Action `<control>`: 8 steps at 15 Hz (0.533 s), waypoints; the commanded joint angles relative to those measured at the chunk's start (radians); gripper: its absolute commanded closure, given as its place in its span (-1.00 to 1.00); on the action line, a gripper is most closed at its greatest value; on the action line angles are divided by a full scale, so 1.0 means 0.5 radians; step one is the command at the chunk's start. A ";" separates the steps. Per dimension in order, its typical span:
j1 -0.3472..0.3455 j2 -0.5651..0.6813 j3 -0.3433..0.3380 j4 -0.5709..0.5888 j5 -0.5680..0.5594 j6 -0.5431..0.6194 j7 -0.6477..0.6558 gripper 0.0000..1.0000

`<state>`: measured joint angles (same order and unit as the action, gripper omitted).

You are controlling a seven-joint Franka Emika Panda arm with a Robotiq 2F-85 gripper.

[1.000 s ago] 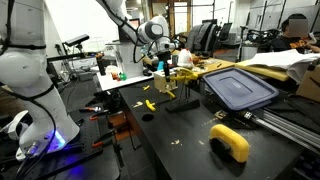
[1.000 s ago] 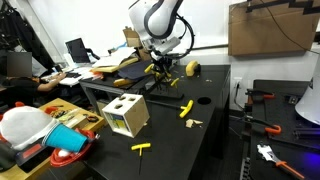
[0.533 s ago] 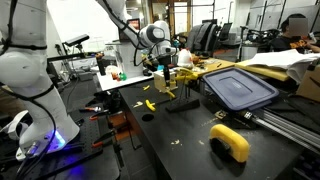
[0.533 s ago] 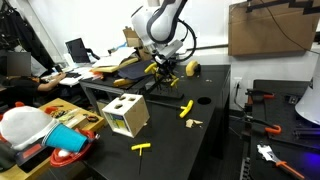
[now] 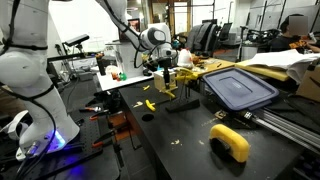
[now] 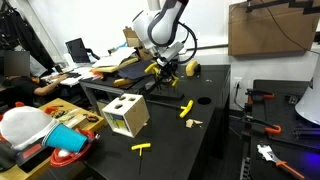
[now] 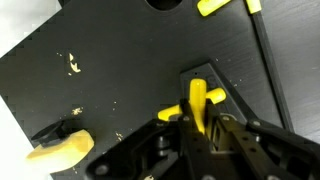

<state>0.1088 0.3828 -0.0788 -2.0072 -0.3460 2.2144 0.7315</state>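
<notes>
fingers (image 7: 215,125) clamped on 1 yellow T-shaped handle (image 7: 197,98) | 2 yellow pegs (image 6: 186,108) | 1 wooden box (image 6: 125,115)

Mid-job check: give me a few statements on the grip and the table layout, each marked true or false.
1. The gripper is shut on a yellow T-shaped handle. True.
2. The wooden box stands directly under the gripper. False: it stands well apart, near the table edge.
3. Other yellow pieces lie loose on the black table. True.
4. The grey lid hangs from the gripper. False: it lies flat, away from the gripper.
</notes>
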 commanded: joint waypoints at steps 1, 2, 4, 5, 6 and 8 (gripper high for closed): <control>0.020 0.026 -0.028 0.067 -0.001 -0.061 -0.002 0.91; 0.024 0.032 -0.032 0.081 -0.003 -0.068 0.014 0.91; 0.023 0.046 -0.034 0.113 0.010 -0.082 0.020 0.91; 0.021 0.053 -0.035 0.135 0.024 -0.093 0.023 0.91; 0.019 0.061 -0.035 0.154 0.035 -0.106 0.021 0.91; 0.017 0.082 -0.035 0.199 0.055 -0.138 0.011 0.91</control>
<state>0.1088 0.4071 -0.0872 -1.9585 -0.3381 2.2007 0.7351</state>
